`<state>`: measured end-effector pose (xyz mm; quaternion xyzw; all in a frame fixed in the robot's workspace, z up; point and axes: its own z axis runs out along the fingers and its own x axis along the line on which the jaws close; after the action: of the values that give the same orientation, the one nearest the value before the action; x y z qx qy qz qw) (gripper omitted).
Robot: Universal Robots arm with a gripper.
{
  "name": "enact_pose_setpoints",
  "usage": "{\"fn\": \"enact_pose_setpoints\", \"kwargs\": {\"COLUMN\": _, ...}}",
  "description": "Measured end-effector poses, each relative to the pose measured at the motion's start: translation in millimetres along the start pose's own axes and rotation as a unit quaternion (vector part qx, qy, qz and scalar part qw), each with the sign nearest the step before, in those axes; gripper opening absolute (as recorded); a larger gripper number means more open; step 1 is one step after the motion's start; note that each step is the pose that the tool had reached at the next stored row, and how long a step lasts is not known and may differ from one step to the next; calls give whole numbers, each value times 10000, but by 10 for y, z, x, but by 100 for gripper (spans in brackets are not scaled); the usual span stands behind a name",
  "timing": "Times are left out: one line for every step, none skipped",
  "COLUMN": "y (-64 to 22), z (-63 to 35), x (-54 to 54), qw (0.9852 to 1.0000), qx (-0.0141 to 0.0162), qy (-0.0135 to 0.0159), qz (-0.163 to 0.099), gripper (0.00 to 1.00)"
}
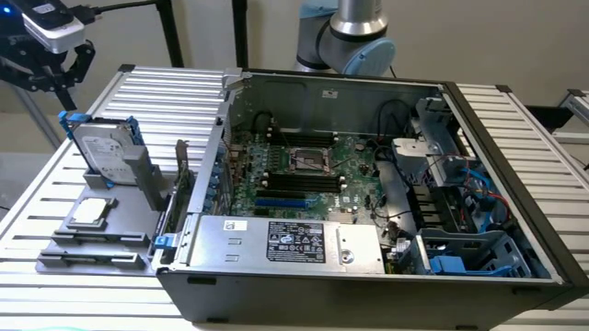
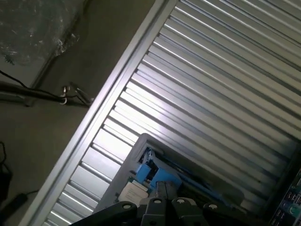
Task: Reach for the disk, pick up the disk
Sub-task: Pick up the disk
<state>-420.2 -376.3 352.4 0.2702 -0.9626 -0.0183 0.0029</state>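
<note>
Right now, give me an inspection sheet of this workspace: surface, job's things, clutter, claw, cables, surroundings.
Surface: ribbed silver aluminium slat table, carrying a grey plastic fixture tray.
Job's things: silver-grey metal hard drive with blue rails, upright in the tray's holder, untouched.
Clutter: open black computer case; small flat silver square chip on the tray.
Claw: black claw closed, above the drive, apart from it.
Cables: blue and red wires inside the case; black cable near the claw.
Surroundings: beige wall; black stand poles.

Ribbed metal table before a plain beige wall.
</note>
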Motion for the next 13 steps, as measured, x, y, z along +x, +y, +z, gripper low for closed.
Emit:
{"fn": "enact_pose_setpoints", "kwargs": {"y": 0, "z": 0, "x": 0, "qw": 10000, "qx": 0, "qy": 3, "qz": -95, "gripper": 11}}
{"fn": "enact_pose_setpoints", "kwargs": {"y": 0, "z": -1, "x": 0, "qw": 9998, "qx": -1, "qy": 7, "qz": -188, "gripper": 11}}
{"fn": "enact_pose_setpoints", "kwargs": {"y": 0, "z": -1, "x": 0, "qw": 9996, "qx": -1, "qy": 10, "qz": -275, "gripper": 11}}
{"fn": "enact_pose_setpoints", "kwargs": {"y": 0, "z": -2, "x": 0, "qw": 9993, "qx": -1, "qy": 13, "qz": -365, "gripper": 11}}
{"fn": "enact_pose_setpoints", "kwargs": {"y": 0, "z": -2, "x": 0, "qw": 9990, "qx": -2, "qy": 16, "qz": -454, "gripper": 11}}
{"fn": "enact_pose_setpoints", "kwargs": {"y": 0, "z": -2, "x": 0, "qw": 9985, "qx": -2, "qy": 20, "qz": -548, "gripper": 11}}
{"fn": "enact_pose_setpoints", "kwargs": {"y": 0, "z": -2, "x": 0, "qw": 9980, "qx": -3, "qy": 23, "qz": -637, "gripper": 11}}
{"fn": "enact_pose_setpoints", "kwargs": {"y": 0, "z": -2, "x": 0, "qw": 9973, "qx": -3, "qy": 27, "qz": -729, "gripper": 11}}
{"fn": "enact_pose_setpoints", "kwargs": {"y": 0, "z": -2, "x": 0, "qw": 9966, "qx": -3, "qy": 30, "qz": -820, "gripper": 11}}
{"fn": "enact_pose_setpoints", "kwargs": {"y": 0, "z": -2, "x": 0, "qw": 9959, "qx": -4, "qy": 33, "qz": -908, "gripper": 11}}
{"fn": "enact_pose_setpoints", "kwargs": {"y": 0, "z": -2, "x": 0, "qw": 9949, "qx": -4, "qy": 37, "qz": -1004, "gripper": 11}}
{"fn": "enact_pose_setpoints", "kwargs": {"y": 0, "z": -2, "x": 0, "qw": 9940, "qx": -5, "qy": 40, "qz": -1095, "gripper": 11}}
{"fn": "enact_pose_setpoints", "kwargs": {"y": 0, "z": -2, "x": 0, "qw": 9929, "qx": -5, "qy": 44, "qz": -1185, "gripper": 11}}
